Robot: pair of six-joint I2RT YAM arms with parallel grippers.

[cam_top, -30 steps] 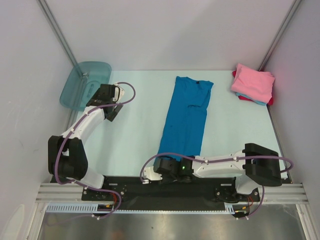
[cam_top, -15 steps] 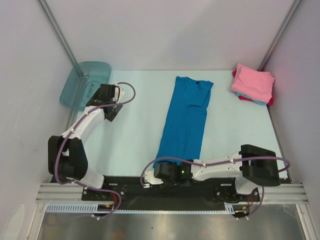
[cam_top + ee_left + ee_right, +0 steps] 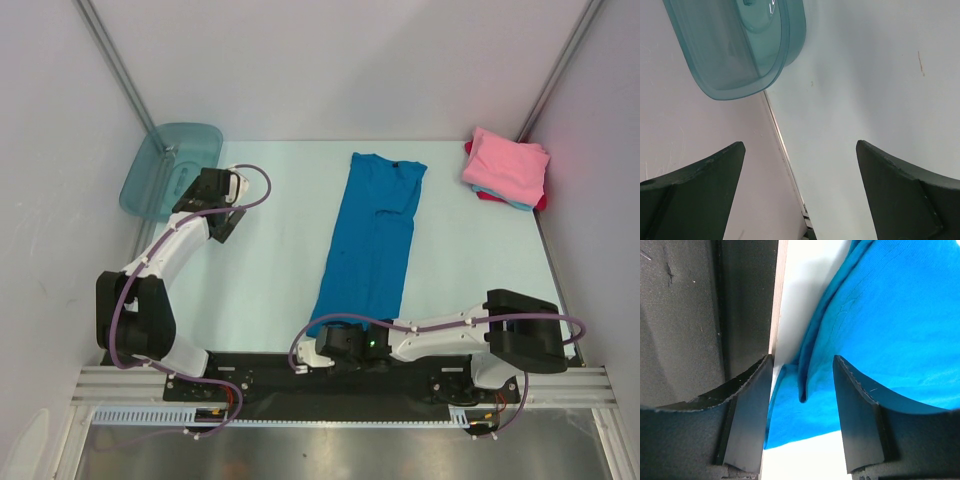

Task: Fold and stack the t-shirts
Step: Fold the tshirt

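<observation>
Half-open right gripper (image 3: 802, 365) risks pinching one layer of the blue shirt (image 3: 370, 235) at the table (image 3: 270, 260)'s near edge; left gripper (image 3: 800, 145) gapes empty.

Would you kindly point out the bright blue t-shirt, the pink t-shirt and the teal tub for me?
bright blue t-shirt (image 3: 372, 235): top view, middle of the cloth.
pink t-shirt (image 3: 506, 165): top view, centre of its upper face.
teal tub (image 3: 140, 185): top view, its left wall.

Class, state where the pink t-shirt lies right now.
Top view: the pink t-shirt tops a stack in the far right corner of the table, right of the long blue t-shirt.
</observation>
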